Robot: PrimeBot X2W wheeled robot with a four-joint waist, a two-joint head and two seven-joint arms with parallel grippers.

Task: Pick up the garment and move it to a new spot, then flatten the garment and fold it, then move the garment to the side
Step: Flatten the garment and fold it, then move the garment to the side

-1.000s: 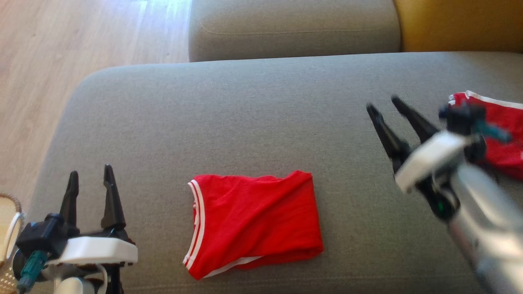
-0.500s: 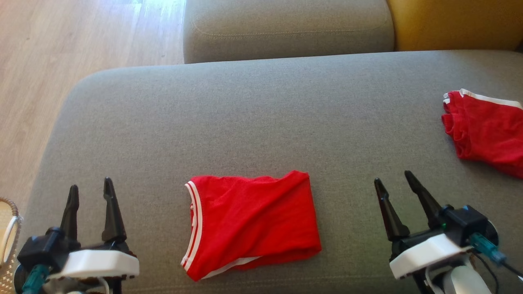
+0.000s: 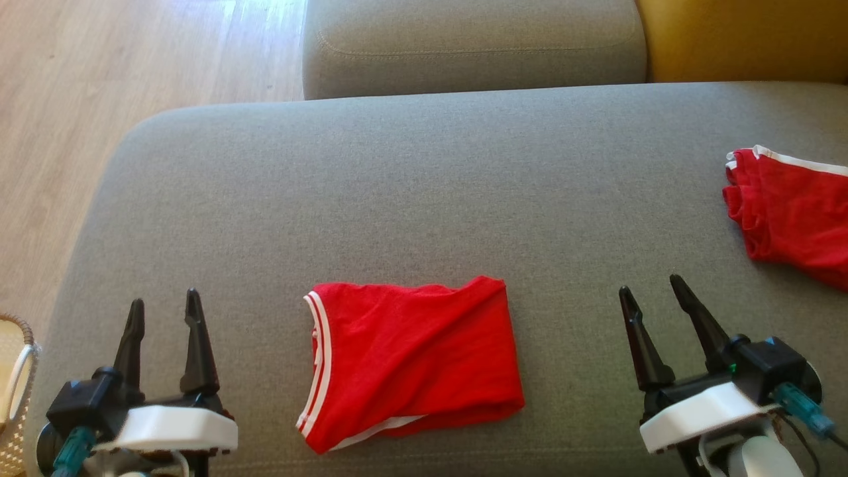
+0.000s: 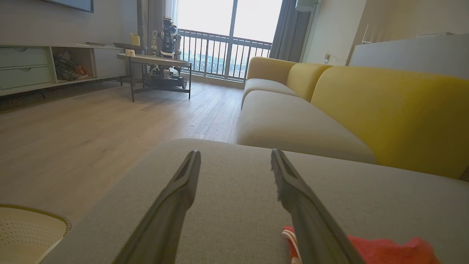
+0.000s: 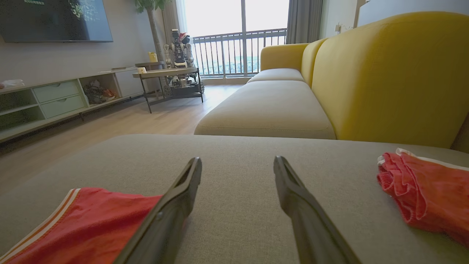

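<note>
1. The folded red garment (image 3: 411,361) lies on the grey sofa cushion (image 3: 424,185), between my claws and touching neither.
2. The left gripper (image 3: 164,298) and right gripper (image 3: 650,283) both have their fingers spread and hold nothing.
3. Bare cushion separates each claw from the garment.
4. A second red garment (image 3: 792,212) lies well apart to the right, cut off by the frame edge.
5. A pale basket (image 3: 16,371) at the lower left is mostly cropped.

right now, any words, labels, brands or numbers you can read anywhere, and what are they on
No text here is legible.
On the TV screen: faint pale marks near its top edge, too blurred to read.
On the folded red garment: white stripes only, no lettering visible.
On the second red garment: white trim only, no lettering visible.
</note>
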